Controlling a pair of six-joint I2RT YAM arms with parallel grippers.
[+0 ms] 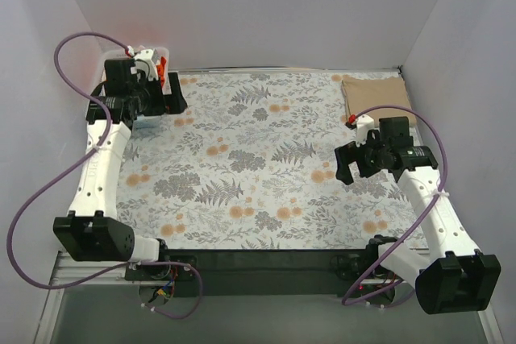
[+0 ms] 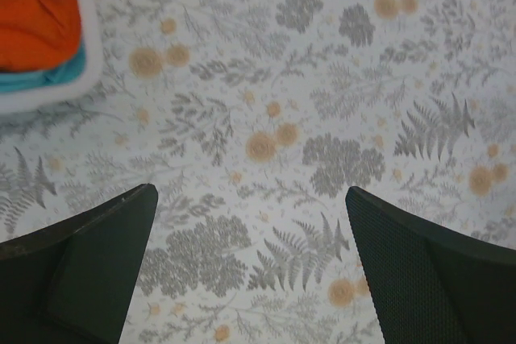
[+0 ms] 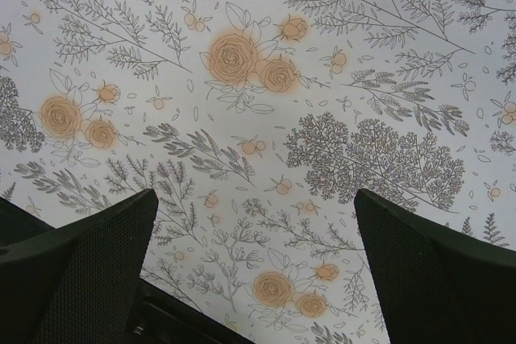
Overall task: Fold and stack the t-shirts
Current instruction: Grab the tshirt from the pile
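The left gripper (image 2: 250, 192) hangs over the flowery cloth (image 1: 258, 151) near the far left corner of the table. Its two black jaws stand wide apart. Nothing is between them but the cloth, with its grey ferns and orange flowers. Past the left jaw, up and off to the side, sits the corner of a white basket (image 2: 90, 46). An orange t-shirt (image 2: 32, 14) lies inside the basket. A teal t-shirt (image 2: 40, 80) peeks out under it, right against the basket's rim. The basket is near the left jaw but does not touch it. The right gripper (image 3: 254, 195) hangs over the cloth on the right side of the table, well apart from the left one. Its jaws are wide apart too, and they hold nothing. Only the flowers and leaves of the cloth show between them. A tan piece of cardboard lies flat in the far right corner of the table. Seen from above, it is near the right gripper, on its far side toward the back wall. It is outside the jaws and does not touch them. A purple cable (image 1: 72, 46) loops up from each arm.
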